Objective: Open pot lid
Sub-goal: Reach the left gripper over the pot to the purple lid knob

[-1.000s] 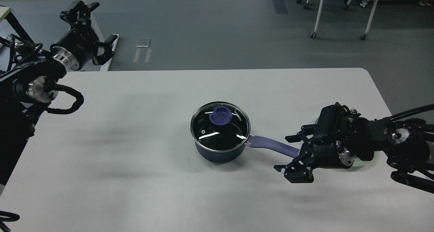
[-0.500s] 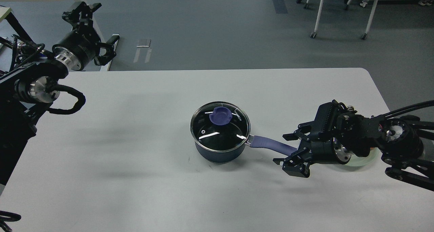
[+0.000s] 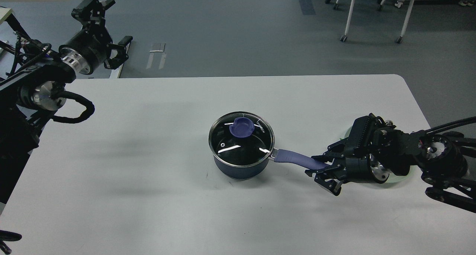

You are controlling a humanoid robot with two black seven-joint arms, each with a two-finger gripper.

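A dark blue pot (image 3: 241,165) stands in the middle of the white table (image 3: 148,165). Its glass lid (image 3: 241,141) with a blue knob (image 3: 242,127) sits closed on it. The pot's blue handle (image 3: 297,160) points right. My right gripper (image 3: 324,169) is at the handle's far end, its two fingers closed in on the tip from above and below. My left gripper (image 3: 108,27) is open and empty, held high beyond the table's far left corner, far from the pot.
A pale green round disc (image 3: 403,176) lies on the table under my right arm. A chair on castors (image 3: 372,13) stands on the floor beyond the table's far right. The table's right edge is close to my right arm.
My right gripper has moved down onto the handle's end and narrowed its fingers around it. My left gripper has risen slightly and turned. The pot and lid have not moved.
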